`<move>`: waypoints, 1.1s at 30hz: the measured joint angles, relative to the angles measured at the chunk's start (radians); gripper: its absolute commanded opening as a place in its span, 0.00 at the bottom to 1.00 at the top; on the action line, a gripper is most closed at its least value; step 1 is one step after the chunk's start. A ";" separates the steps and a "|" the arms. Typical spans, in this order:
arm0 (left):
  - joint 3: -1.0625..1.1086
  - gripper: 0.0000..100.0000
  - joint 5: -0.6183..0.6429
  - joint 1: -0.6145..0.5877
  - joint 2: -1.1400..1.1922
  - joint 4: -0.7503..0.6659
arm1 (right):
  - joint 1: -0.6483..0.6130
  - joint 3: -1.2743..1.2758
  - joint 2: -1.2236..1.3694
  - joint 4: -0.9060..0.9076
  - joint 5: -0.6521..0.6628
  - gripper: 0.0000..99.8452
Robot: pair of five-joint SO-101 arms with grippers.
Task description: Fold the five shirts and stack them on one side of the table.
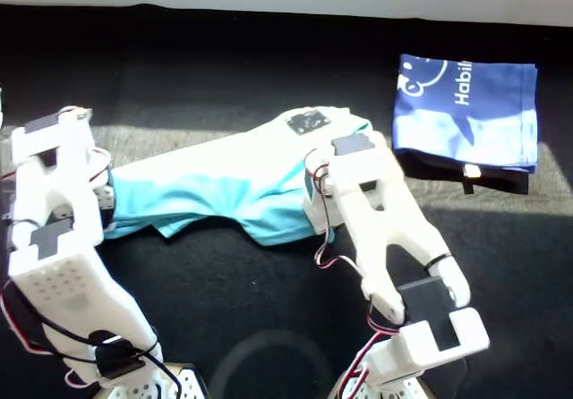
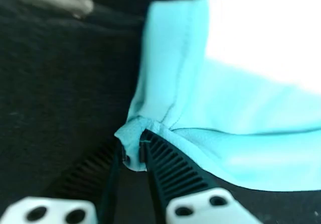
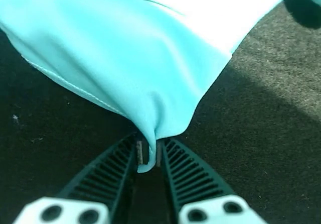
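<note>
Left gripper (image 2: 134,146) is pinched tight on a hemmed corner of the teal shirt (image 1: 224,180). Right gripper (image 3: 149,152) is clamped narrow on a fold at the shirt's other end. I see the teal shirt lying stretched between the two across the middle of the dark surface (image 1: 224,309), partly in sunlight. Over on the far right side, a folded blue shirt (image 1: 466,113) sits on a black shirt (image 1: 501,180).
</note>
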 measured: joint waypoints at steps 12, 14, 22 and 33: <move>-0.269 0.22 -0.160 -0.061 0.000 0.287 | 0.207 0.002 -0.008 0.002 0.072 0.01; -0.293 0.22 -0.180 -0.069 0.000 0.287 | 0.207 0.002 -0.008 0.002 0.072 0.01; -0.310 0.22 -0.186 -0.015 0.000 0.261 | 0.207 0.002 -0.008 0.002 0.072 0.01; -0.097 0.22 -0.362 -0.083 0.002 0.281 | 0.209 0.002 -0.009 0.012 0.078 0.01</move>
